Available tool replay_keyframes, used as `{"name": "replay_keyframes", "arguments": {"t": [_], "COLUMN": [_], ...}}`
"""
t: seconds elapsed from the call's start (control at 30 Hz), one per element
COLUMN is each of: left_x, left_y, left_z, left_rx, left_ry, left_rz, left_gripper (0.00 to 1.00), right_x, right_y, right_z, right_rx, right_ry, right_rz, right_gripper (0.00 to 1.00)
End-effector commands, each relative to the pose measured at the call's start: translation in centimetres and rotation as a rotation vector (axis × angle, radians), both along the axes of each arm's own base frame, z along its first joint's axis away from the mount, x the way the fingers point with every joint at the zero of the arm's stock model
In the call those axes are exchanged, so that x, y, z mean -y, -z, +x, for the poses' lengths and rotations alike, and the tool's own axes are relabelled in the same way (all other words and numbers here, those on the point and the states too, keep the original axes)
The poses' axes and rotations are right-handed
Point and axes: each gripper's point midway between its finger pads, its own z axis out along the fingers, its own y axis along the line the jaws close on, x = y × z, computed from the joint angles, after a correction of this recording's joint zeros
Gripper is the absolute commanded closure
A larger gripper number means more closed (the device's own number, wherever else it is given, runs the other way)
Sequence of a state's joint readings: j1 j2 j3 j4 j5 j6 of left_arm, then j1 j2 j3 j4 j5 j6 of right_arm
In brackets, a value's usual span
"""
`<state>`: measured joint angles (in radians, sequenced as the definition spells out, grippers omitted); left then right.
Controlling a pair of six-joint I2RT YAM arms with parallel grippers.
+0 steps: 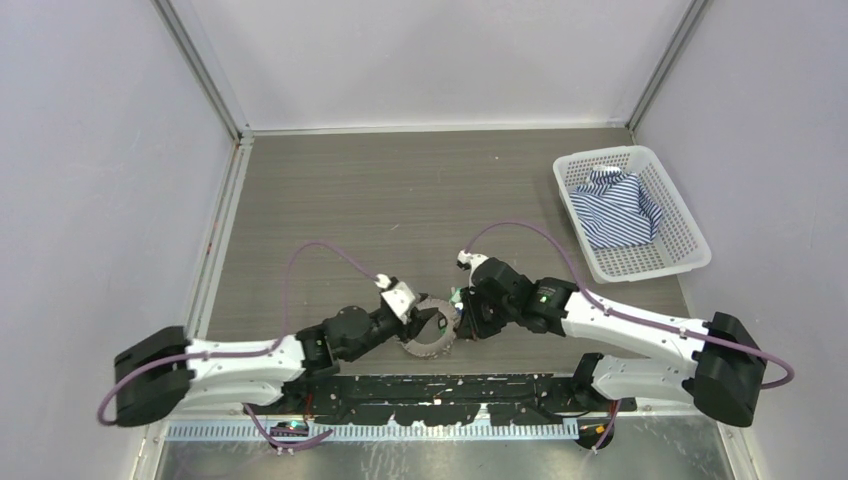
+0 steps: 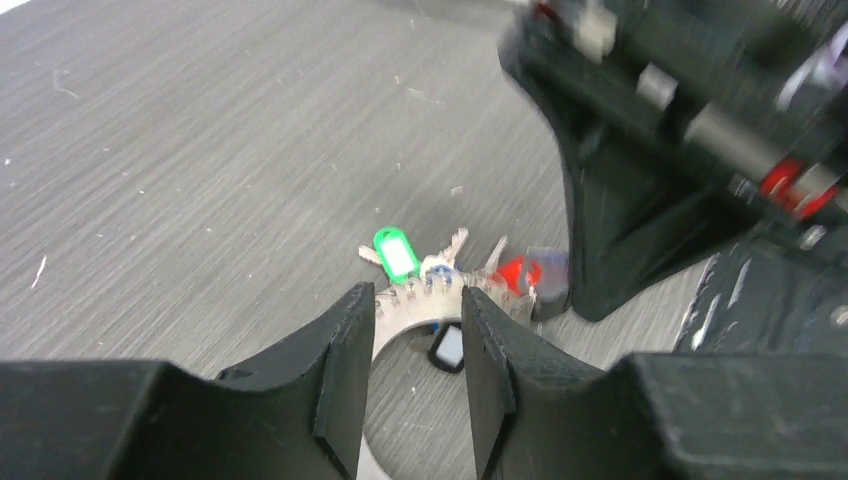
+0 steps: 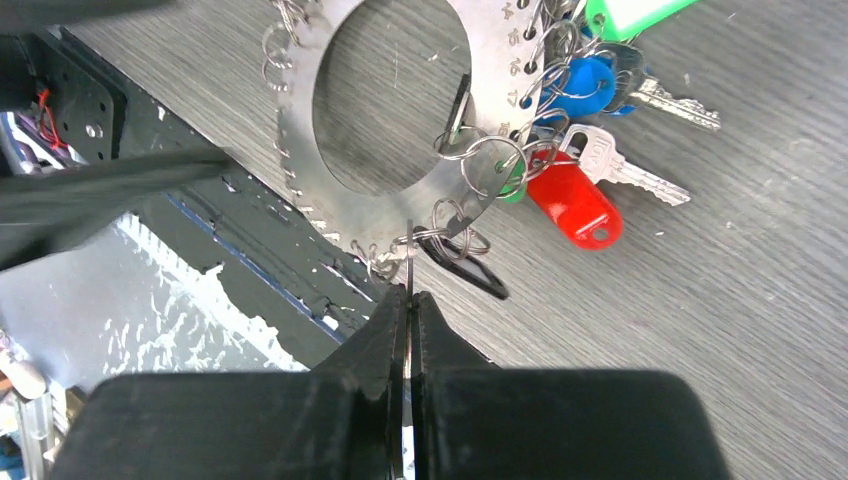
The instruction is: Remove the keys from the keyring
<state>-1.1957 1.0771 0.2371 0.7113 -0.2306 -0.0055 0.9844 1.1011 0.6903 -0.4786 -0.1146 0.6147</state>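
Note:
The keyring point(image 1: 432, 342), a flat silvery toothed disc with a big hole, lies on the table between both grippers. In the right wrist view the keyring point(image 3: 400, 205) carries small split rings with a red-headed key point(image 3: 573, 200), a blue one point(image 3: 585, 80), a green one point(image 3: 630, 15), a silver key point(image 3: 620, 170) and a black tag point(image 3: 470, 265). My right gripper point(image 3: 409, 295) is shut on a thin silver key seen edge-on point(image 3: 410, 250), still linked to the rim. My left gripper point(image 2: 415, 305) is part-open, its fingers point(image 2: 345, 380) over the keyring point(image 2: 420, 312); green point(image 2: 397, 252) and red point(image 2: 518, 272) keys lie beyond.
A white basket point(image 1: 650, 270) holding a striped cloth point(image 1: 615, 210) stands at the back right. The black base rail point(image 1: 440, 395) runs along the near edge, right beside the keyring. The right arm's body point(image 2: 650, 180) fills the left wrist view's right side.

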Motion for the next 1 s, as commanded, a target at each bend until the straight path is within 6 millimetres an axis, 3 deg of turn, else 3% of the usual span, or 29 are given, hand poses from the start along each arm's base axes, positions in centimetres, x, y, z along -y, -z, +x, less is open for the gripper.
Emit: {"name": "replay_keyframes", "arguments": {"t": [0.0, 0.13, 0.33, 0.5, 0.67, 0.87, 0.97], "left_x": [-2.7, -2.9, -4.3, -5.3, -5.2, -3.3, -2.2], "left_y": [-0.2, 0.3, 1.8, 3.1, 2.7, 3.7, 3.2], "left_z": [-0.5, -2.9, -3.2, -2.4, -0.7, 0.1, 0.3], "left_rx": [-0.286, -0.487, -0.622, -0.595, -0.497, -0.573, -0.568], "left_ry": [-0.159, -0.128, -0.218, -0.289, -0.316, -0.284, -0.258], "left_rz": [-0.121, -0.210, -0.272, -0.221, -0.211, -0.190, -0.191], "left_gripper": [0.61, 0.60, 0.61, 0.58, 0.51, 0.59, 0.62], "right_x": [-2.1, -3.0, -4.7, -5.9, -4.5, -2.2, -1.8], "right_y": [-0.8, -0.7, -1.6, -1.2, 1.6, 4.7, 5.5], "right_z": [-0.1, 0.5, 3.5, 4.0, 3.1, 1.9, 2.1], "right_rx": [-0.028, -0.039, 0.003, -0.039, -0.088, -0.120, -0.099], "right_ry": [-0.035, -0.018, 0.046, 0.046, 0.071, 0.111, 0.131], "right_rz": [0.072, 0.070, 0.039, 0.038, -0.022, -0.099, -0.133], "right_gripper": [0.99, 0.99, 0.99, 0.99, 0.99, 0.98, 0.87]}}
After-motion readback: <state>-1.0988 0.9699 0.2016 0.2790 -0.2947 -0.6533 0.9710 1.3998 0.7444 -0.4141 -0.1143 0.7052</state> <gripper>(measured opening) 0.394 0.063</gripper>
